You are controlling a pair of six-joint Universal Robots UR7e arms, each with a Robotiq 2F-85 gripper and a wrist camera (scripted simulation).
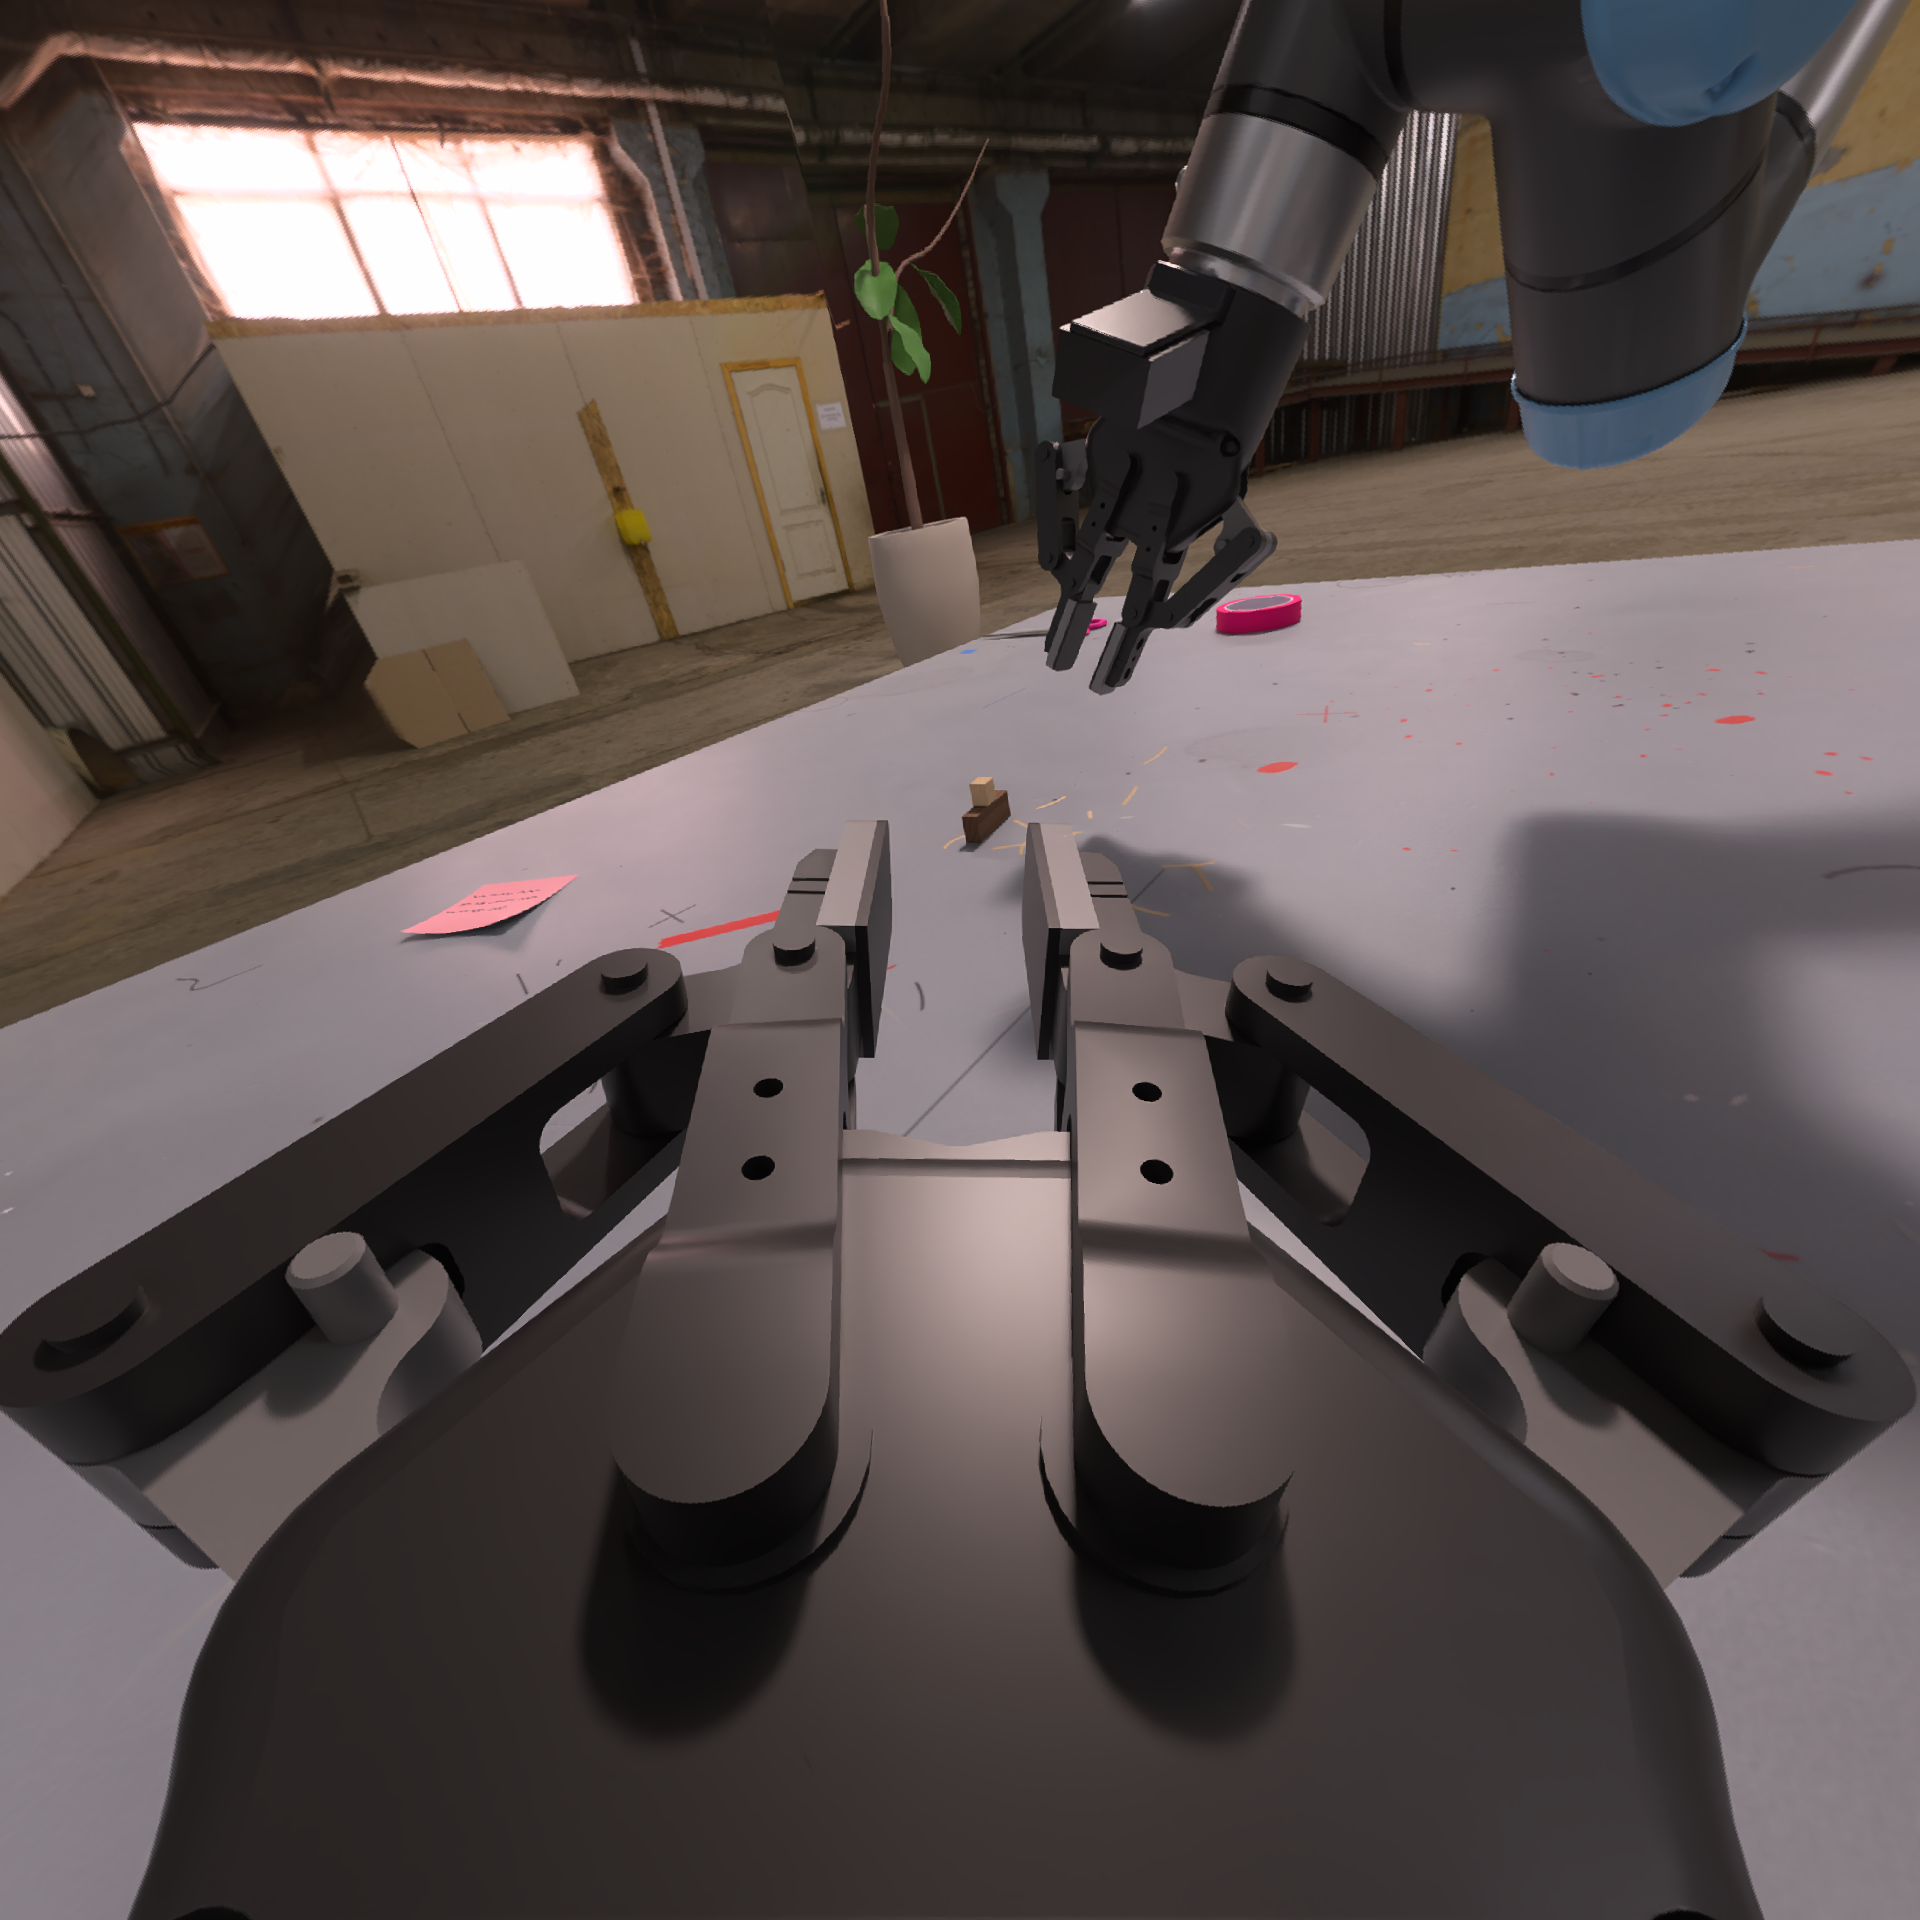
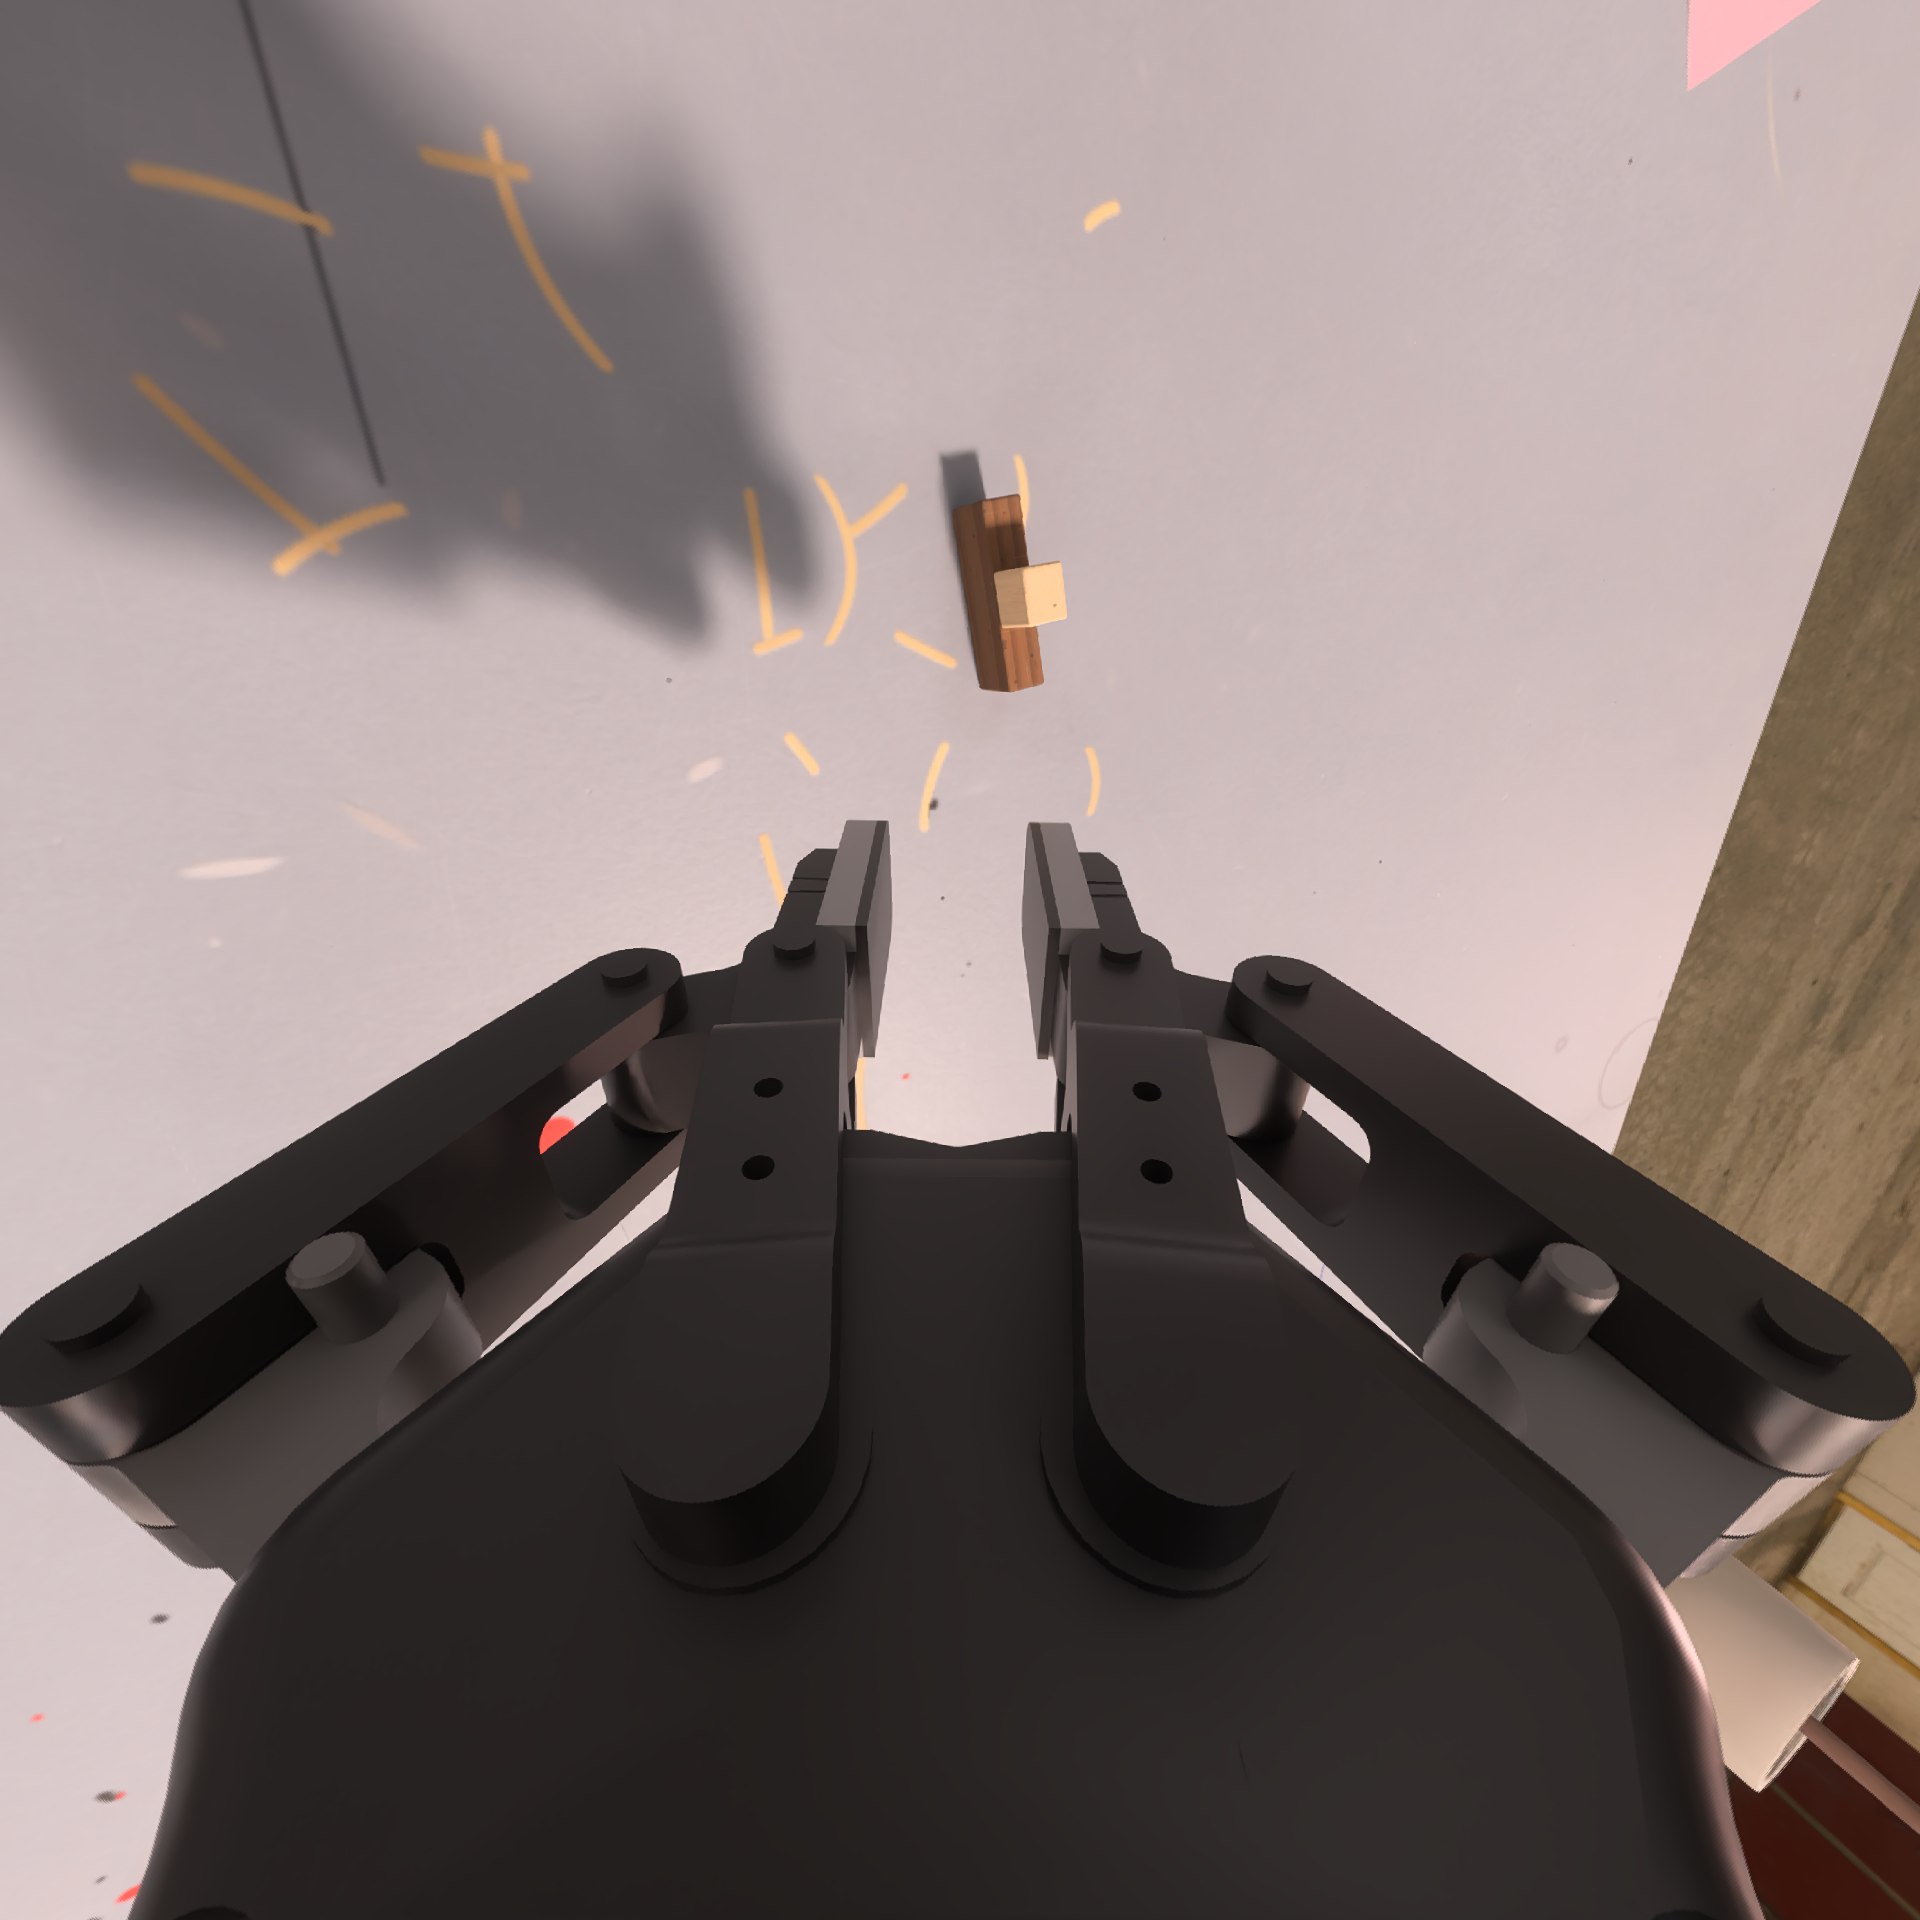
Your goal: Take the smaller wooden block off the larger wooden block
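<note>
On the pale grey, paint-flecked table (image 1: pixel 1455 935), going left to right in the left wrist view: a flat pink paper sheet (image 1: pixel 488 904) bearing small dark writing too fine to make out, a short red stripe (image 1: pixel 717 928), then the dark matte left gripper (image 1: pixel 956 862), its fingers parted by a moderate gap and holding nothing. Just beyond its fingertips lies the larger dark brown grained wooden block (image 1: pixel 987 816), an elongated bar lying flat, with the smaller pale wooden cube (image 1: pixel 981 791) sitting on top of it. Thin orange scribbles ring the blocks. Above and beyond them hangs the right gripper (image 1: pixel 1091 649), fingers pointing down, moderately apart and empty, well clear of the blocks. Farther right rests a magenta tape roll (image 1: pixel 1259 612), then red paint specks.

In the right wrist view the cube (image 2: pixel 1031 594) overhangs the bar's (image 2: pixel 997 592) right edge, ahead of the right gripper's (image 2: pixel 956 862) fingertips, nothing between them.
</note>
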